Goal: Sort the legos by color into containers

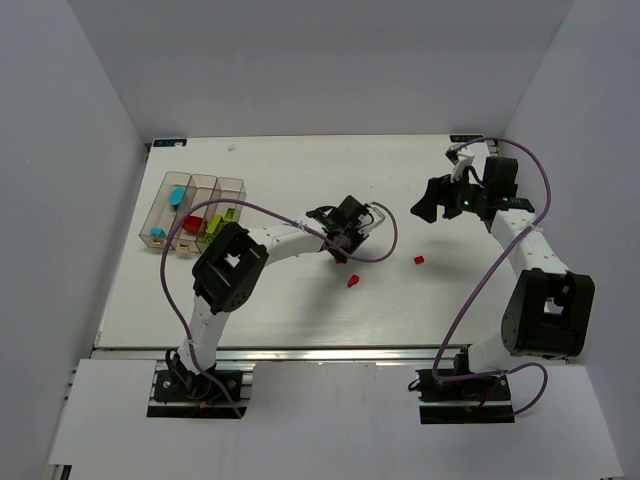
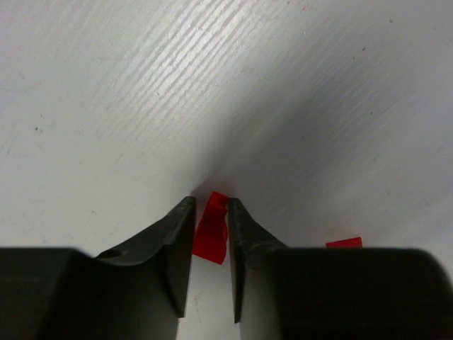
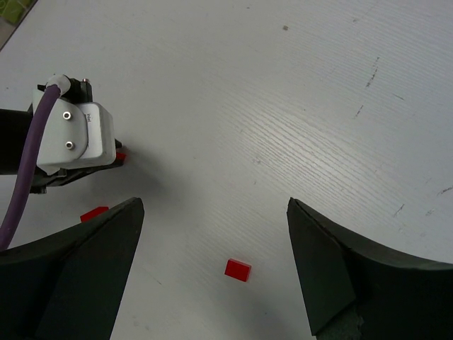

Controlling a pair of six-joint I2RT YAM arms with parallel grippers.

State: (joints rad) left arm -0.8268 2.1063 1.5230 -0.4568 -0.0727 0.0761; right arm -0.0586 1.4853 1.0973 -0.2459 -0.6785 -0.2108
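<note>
Presently left gripper (image 2: 211, 207) is pinching a red lego (image 2: 211, 237) at mid-table, jaws narrow, seemingly pressing both its sides, likely for carrying to the containers (image 1: 160, 205) at far left. Right gripper (image 3: 214, 207) is hanging wide and empty above another red brick (image 3: 238, 269), likely its own next pick. White grained table (image 1: 300, 170) is sitting inside plain pale walls (image 1: 330, 60).

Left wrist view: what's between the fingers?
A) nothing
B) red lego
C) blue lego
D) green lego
B: a red lego fills the gap between the fingers, which stand close against it on both sides, low over the table.
</note>
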